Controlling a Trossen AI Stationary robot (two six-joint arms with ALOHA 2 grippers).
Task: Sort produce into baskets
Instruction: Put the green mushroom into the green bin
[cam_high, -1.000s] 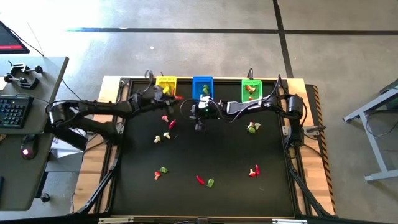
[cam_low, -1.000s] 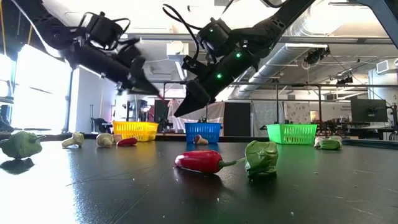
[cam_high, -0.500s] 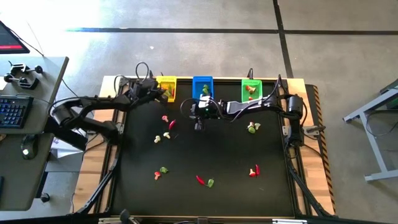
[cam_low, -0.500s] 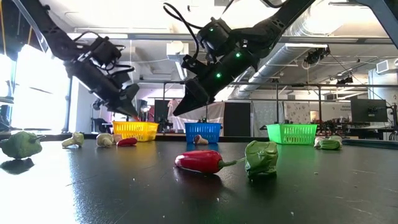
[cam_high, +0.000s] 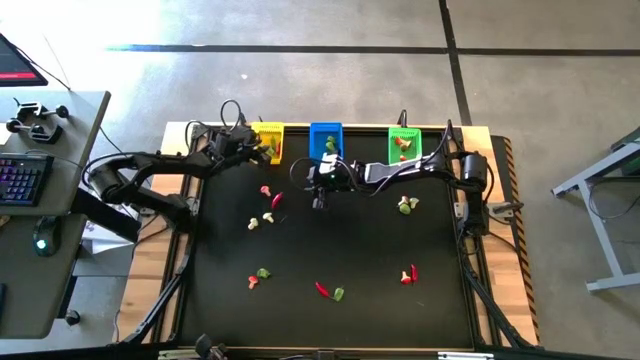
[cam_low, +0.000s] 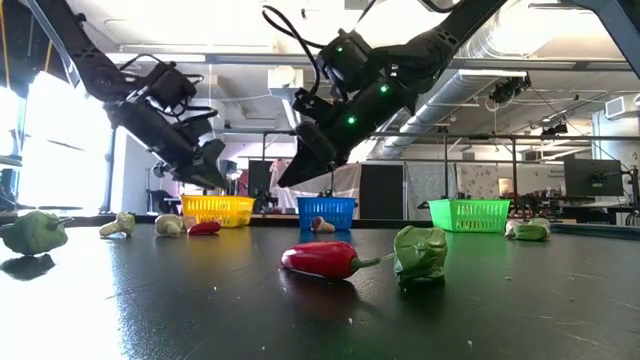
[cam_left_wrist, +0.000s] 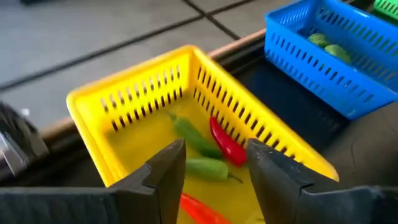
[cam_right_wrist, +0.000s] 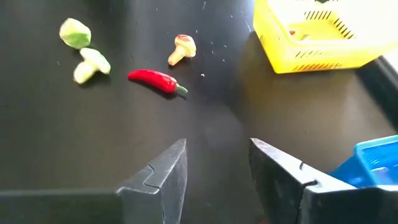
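Left gripper (cam_left_wrist: 211, 163) is held over the yellow basket (cam_left_wrist: 124, 99), fingers apart and empty — chillies (cam_left_wrist: 226, 142) lie inside. Right gripper (cam_right_wrist: 217, 165), also parted, hangs near the blue basket (cam_high: 326, 140); the loose red chilli (cam_right_wrist: 155, 81) is judged next.

Three baskets stand along the top edge: one yellow basket (cam_high: 268, 136), one blue basket (cam_high: 326, 139), one green basket (cam_high: 403, 141), and two arms reach over them.

Lab: exposed ducts (cam_low: 520, 60), desk monitors (cam_low: 590, 178)
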